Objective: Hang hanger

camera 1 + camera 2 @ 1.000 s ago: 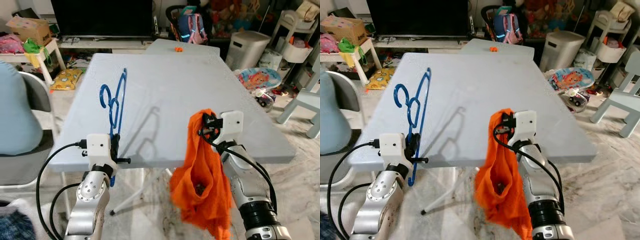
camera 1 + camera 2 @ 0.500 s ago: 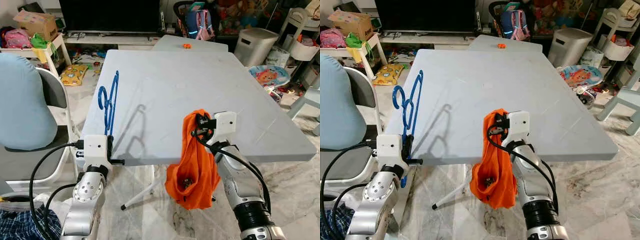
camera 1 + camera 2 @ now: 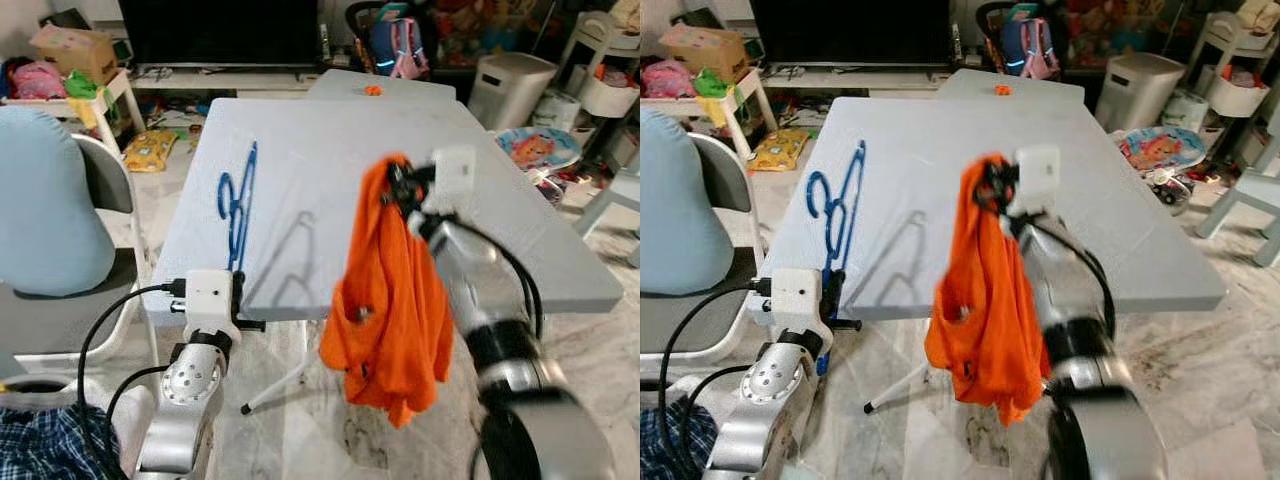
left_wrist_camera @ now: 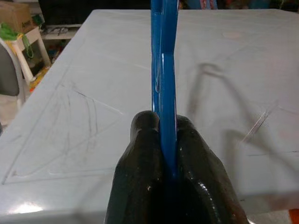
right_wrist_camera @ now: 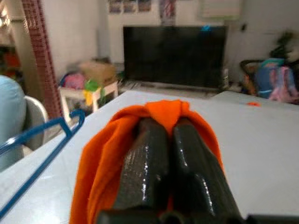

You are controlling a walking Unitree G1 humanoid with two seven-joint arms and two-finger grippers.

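Hanger (image 3: 236, 203) is standing upright on its edge above the left part of the grey table (image 3: 330, 150), its flat plane running away from the robot, its long bar rising from the near table edge toward the far end and its hook (image 3: 226, 195) curling out to the left side. The left gripper (image 4: 163, 140) is pinching the lower end of that blue frame, with both black fingers (image 4: 140, 154) pressed against the plastic from either side, just at the near edge of the table. The right gripper (image 5: 170, 128) is holding up an orange cloth (image 3: 385, 300) over the near right part of the table, its fingers (image 5: 145, 158) pressed together with a fold of the fabric squeezed between them; the rest of the cloth is hanging down in front of the table edge, and the arm is looking blurred. A chair (image 3: 45, 220) with a grey back and a pale blue cushion is standing to the left of the table.
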